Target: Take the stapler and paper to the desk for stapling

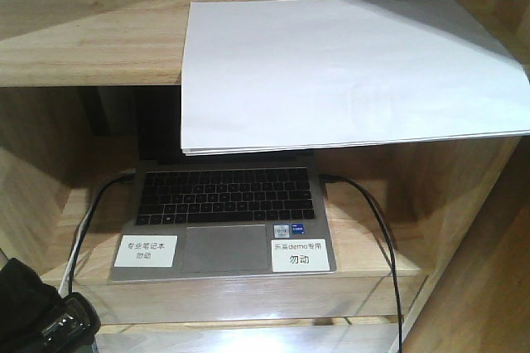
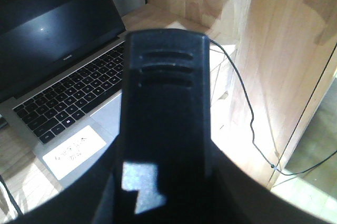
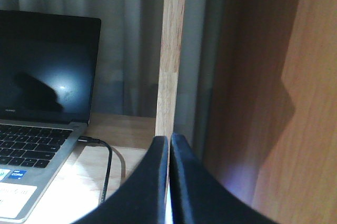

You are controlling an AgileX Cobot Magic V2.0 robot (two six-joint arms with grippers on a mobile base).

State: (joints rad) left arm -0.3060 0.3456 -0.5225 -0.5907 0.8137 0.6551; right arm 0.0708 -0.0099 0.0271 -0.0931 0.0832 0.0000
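The paper (image 1: 348, 71), a thin stack of white sheets, lies on the top board of the wooden shelf unit (image 1: 83, 38), its front edge overhanging the laptop bay. In the left wrist view a black ribbed stapler (image 2: 164, 77) stands between the fingers of my left gripper (image 2: 166, 182), which is shut on it. It blocks the middle of that view. My right gripper (image 3: 169, 141) is shut with nothing in it, in front of a wooden upright (image 3: 171, 50) to the right of the laptop. Part of my left arm (image 1: 41, 316) shows at the bottom left. The desk is out of view.
An open grey laptop (image 1: 224, 204) sits in the shelf bay under the paper, with two white labels (image 1: 145, 251) (image 1: 298, 255) on its palm rest. Black cables (image 1: 373, 229) run from both its sides. Wooden side panels (image 2: 284, 50) close the bay on the right.
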